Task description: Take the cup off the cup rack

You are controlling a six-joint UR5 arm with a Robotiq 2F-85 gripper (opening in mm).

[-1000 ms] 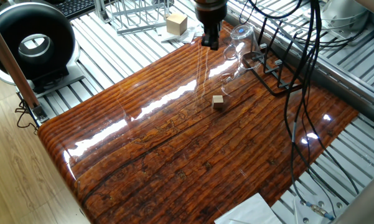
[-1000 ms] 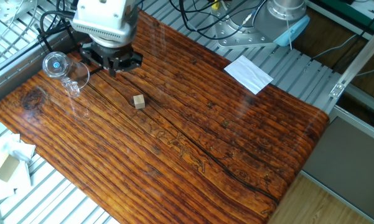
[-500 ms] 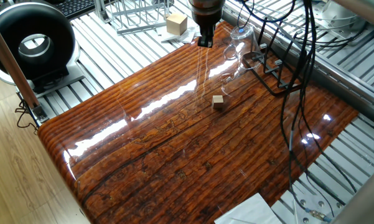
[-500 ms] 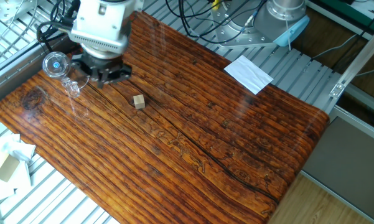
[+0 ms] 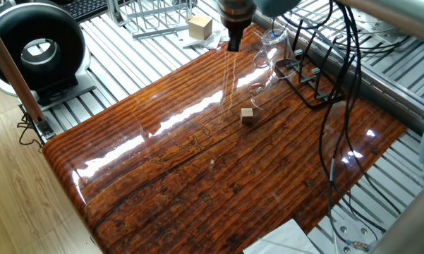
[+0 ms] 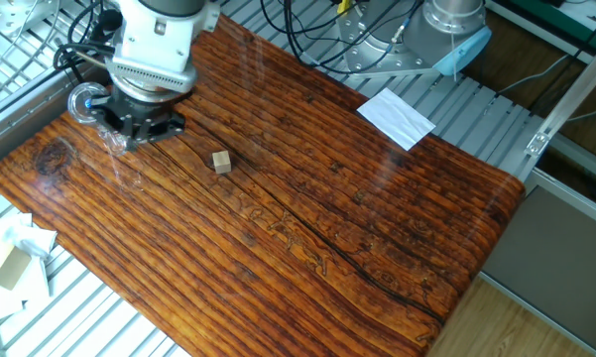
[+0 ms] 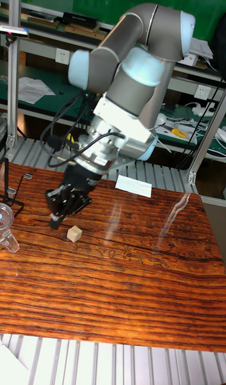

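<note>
The cup is clear glass and sits tilted on the cup rack, a black thin-wire frame at the table's far edge. In the other fixed view the cup shows just left of my gripper, whose black fingers cover part of it. In the one fixed view my gripper hangs close beside the cup, on its left. In the tall view the cup and the rack are at the left edge, with my gripper a short way to their right. Its jaws look open and hold nothing.
A small wooden cube lies on the wooden table near the gripper. Beyond the table are a silver wire frame, a larger wooden block and a black round device. Black cables hang over the rack. White paper lies off the table's edge.
My gripper has moved across the table toward the cup, ending right beside it. The cup, rack and cube have not moved.
</note>
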